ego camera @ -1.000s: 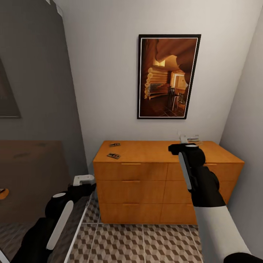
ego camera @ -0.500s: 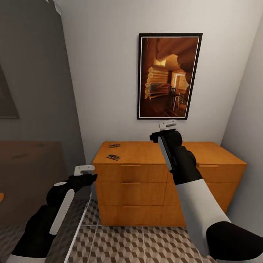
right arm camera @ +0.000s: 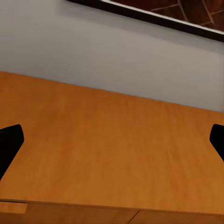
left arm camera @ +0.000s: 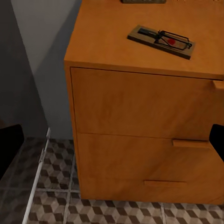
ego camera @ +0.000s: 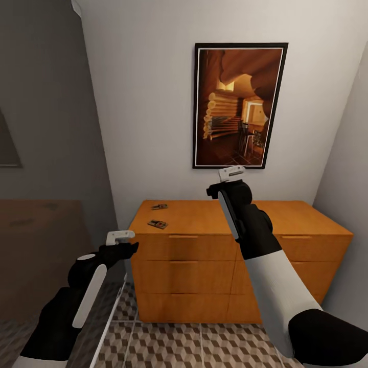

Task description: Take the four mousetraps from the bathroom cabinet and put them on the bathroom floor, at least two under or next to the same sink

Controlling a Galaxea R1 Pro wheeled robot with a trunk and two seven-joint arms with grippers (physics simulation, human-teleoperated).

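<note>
Two mousetraps lie on the left part of the orange-brown cabinet's [ego camera: 204, 217] flat top: one near the front edge [ego camera: 158, 224] [left arm camera: 161, 40], one behind it toward the wall [ego camera: 159, 207]. My left gripper [ego camera: 125, 246] [left arm camera: 112, 144] hangs open, low and left of the cabinet's front corner, below the nearer trap. Held open above the middle of the cabinet top is my right gripper [ego camera: 227, 180] [right arm camera: 112, 140], with bare wood between its fingers. Cube-patterned bathroom floor [ego camera: 204, 347] shows in front of the cabinet.
A framed picture [ego camera: 237, 105] hangs on the white wall above the cabinet. A grey wall [ego camera: 46, 128] closes the left side, with a pale strip [ego camera: 110, 327] along the floor at its foot. Another wall [ego camera: 352, 153] stands close on the right.
My right arm has risen from the cabinet top's right half and swung left to above its middle. The view has shifted a little. The left arm has hardly moved.
</note>
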